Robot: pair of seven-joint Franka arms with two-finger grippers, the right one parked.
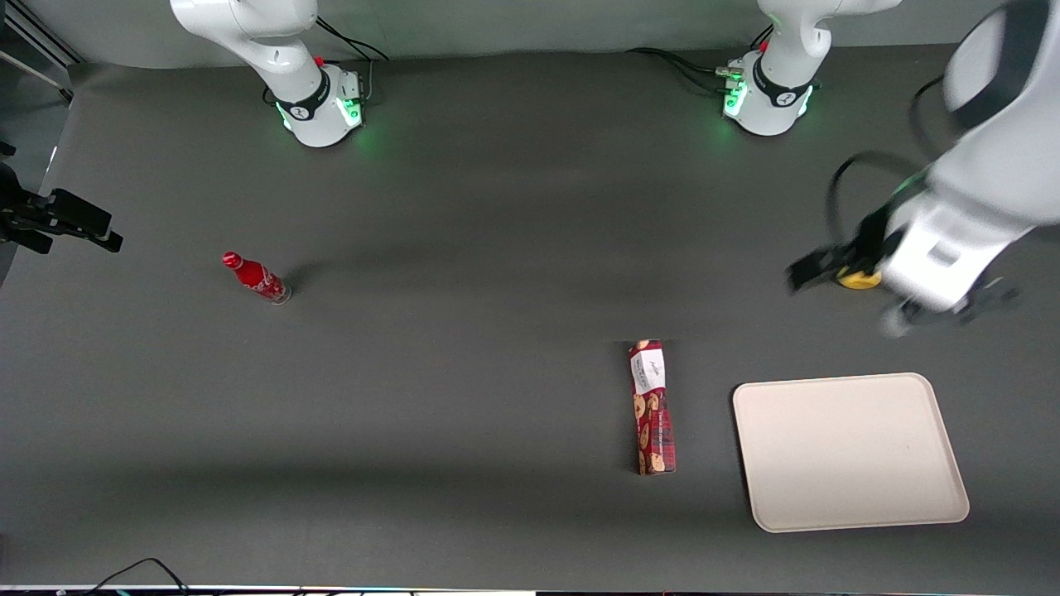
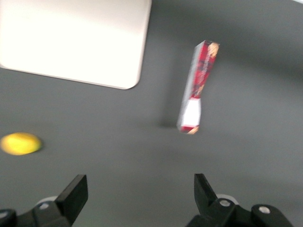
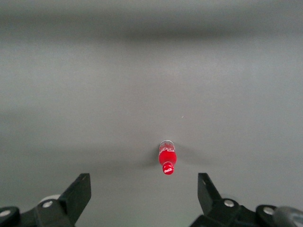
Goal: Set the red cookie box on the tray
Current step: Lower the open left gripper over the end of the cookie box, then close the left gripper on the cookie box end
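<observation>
Above the dark tabletop [image 1: 464,372], wide-open empty gripper [image 2: 137,194] | long red tartan cookie box [image 1: 652,407] beside cream rectangular tray [image 1: 849,451] | advice: straddle box mid-length, across its narrow width.

The left arm reaches out from its base over the working arm's end of the worktop, wrist angled downward. Its end effector [image 2: 137,194] hangs above the worktop, holding nothing. The 2 fingers [image 2: 75,191] are spread wide apart, with bare worktop showing between them.
</observation>
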